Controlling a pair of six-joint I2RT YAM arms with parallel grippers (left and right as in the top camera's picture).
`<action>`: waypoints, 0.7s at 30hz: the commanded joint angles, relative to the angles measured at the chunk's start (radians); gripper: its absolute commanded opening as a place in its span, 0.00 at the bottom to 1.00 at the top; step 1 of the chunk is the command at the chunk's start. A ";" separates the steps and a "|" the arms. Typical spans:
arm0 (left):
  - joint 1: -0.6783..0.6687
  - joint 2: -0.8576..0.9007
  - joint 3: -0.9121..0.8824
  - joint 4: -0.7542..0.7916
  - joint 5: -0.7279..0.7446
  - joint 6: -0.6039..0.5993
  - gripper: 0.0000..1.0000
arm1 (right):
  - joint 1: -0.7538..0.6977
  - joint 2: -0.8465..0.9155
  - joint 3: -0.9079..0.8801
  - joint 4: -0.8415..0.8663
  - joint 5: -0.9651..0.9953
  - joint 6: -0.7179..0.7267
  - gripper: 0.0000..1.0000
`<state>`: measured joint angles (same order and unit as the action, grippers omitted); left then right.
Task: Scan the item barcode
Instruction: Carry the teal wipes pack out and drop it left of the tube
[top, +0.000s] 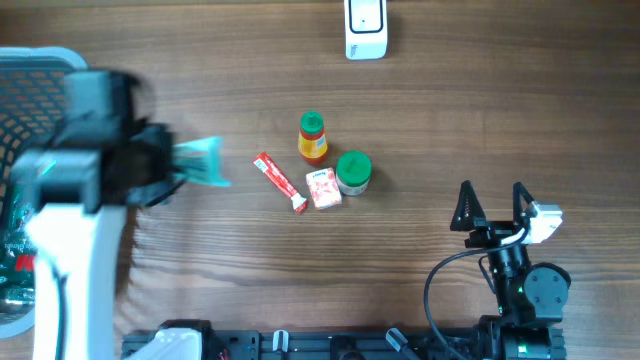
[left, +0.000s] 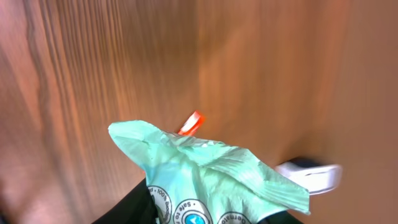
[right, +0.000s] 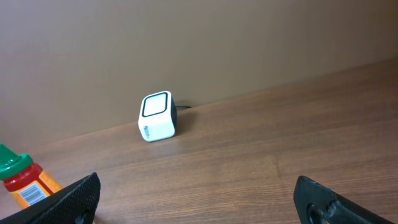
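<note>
Broadly, the wooden table (top: 450, 110) split in two: a grey mesh basket (top: 40, 55) at its left edge, and a white scanner (top: 365, 28) at the far edge, its window likely turned toward the arms so a code could be shown to it. The left gripper (top: 165, 168) was clamped on a mint-green packet (top: 203, 160), held in the air just beside the basket and well apart from the scanner. Judging by that, the carry to the scanner was hardly begun. The right gripper (top: 492, 205) sat spread wide and empty near the front edge, out of the way. Between them lay an orange bottle (top: 312, 137), a green-lidded jar (top: 353, 172), a small carton (top: 323, 188) and a red sachet (top: 279, 181). Only the left wrist view showed the packet's crumpled top and printed roundels. No barcode could be seen on the packet. The right wrist and overhead views showed the scanner's dark-rimmed face.
</note>
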<state>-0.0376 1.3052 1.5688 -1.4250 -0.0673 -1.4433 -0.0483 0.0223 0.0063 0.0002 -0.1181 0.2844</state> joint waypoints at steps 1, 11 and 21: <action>-0.139 0.157 -0.001 -0.005 -0.056 0.031 0.38 | 0.006 0.000 -0.001 0.005 0.013 0.007 1.00; -0.271 0.574 -0.002 0.018 -0.073 0.031 0.42 | 0.006 0.000 -0.001 0.005 0.014 0.007 1.00; -0.275 0.646 -0.203 0.192 -0.080 0.056 0.47 | 0.006 0.000 -0.001 0.005 0.014 0.006 1.00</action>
<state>-0.3077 1.9396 1.4387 -1.2640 -0.1276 -1.4029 -0.0483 0.0223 0.0063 0.0002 -0.1181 0.2844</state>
